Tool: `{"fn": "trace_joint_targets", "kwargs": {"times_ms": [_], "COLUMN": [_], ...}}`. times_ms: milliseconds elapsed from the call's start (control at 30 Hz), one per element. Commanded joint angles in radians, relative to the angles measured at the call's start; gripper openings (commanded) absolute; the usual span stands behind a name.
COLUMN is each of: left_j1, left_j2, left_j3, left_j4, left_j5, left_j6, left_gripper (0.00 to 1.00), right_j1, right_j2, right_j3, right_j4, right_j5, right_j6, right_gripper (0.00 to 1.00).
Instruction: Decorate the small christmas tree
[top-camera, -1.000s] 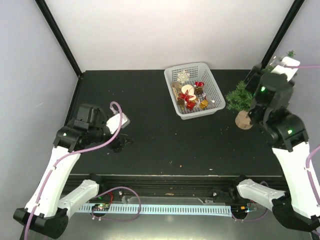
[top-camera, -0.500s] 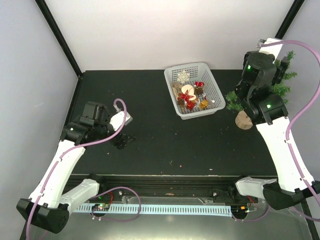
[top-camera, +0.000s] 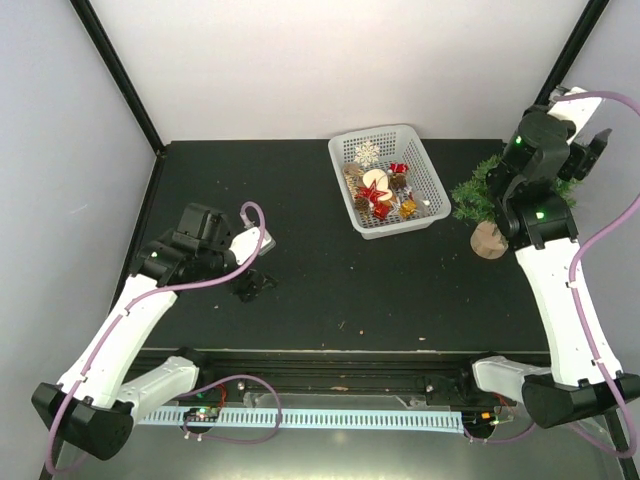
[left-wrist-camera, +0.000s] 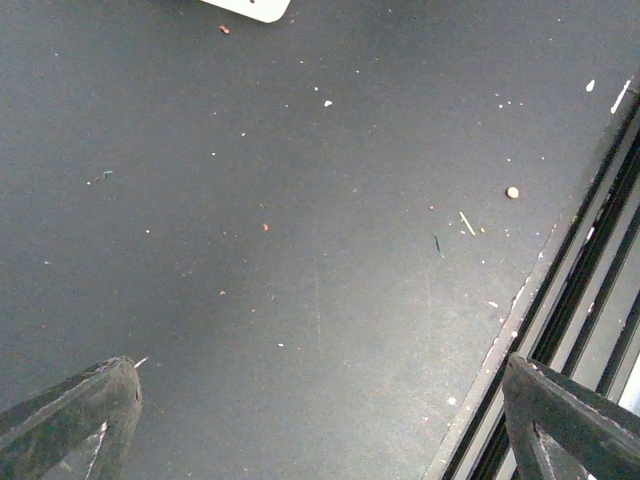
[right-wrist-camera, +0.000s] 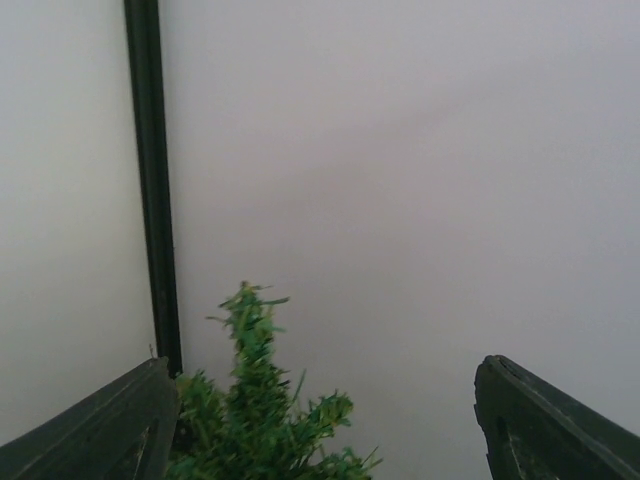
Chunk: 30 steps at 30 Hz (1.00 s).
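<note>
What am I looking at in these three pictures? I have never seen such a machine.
A left arm and a right arm, white robots, are bolted at the near edge of a black table. The wide picture is taken from above; the other two come from a camera on each wrist. On the table stand a basket of ornaments and a tree. The left gripper is open over bare table; the right gripper is open near the tree's top. Nothing is held.

Top camera looks down from above the table's (top-camera: 300, 200) near edge. Left wrist faces that tabletop closely; right wrist faces the wall (right-wrist-camera: 400, 200) over the small christmas tree (right-wrist-camera: 255, 420) (also in the top view).
</note>
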Motion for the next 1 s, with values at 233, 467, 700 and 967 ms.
{"fn": "trace_joint_targets", "kwargs": {"times_ms": [233,467,700,967], "left_j1": [-0.027,-0.027,-0.027,-0.027], "left_j2": [0.02,0.028,0.028,0.028], "left_j3": [0.027,0.018,0.018,0.01], "left_j4": [0.004,0.006,0.0,0.006], "left_j5": [0.002,0.002,0.0,0.002], "left_j6": [-0.007,-0.007,-0.007,-0.012], "left_gripper": [0.99,0.99,0.99,0.99], "right_j1": [-0.106,-0.132,-0.163,-0.171], "right_j2": [0.09,0.166,0.196,0.198], "right_j3": [0.053,0.114,0.153,0.152], "right_j4": [-0.042,-0.05,-0.068,-0.093], "right_j5": [-0.108,-0.127,-0.14,-0.153], "right_j6": [0.19,0.213,0.24,0.266], "right_gripper": [0.81,0.8,0.77,0.43]}}
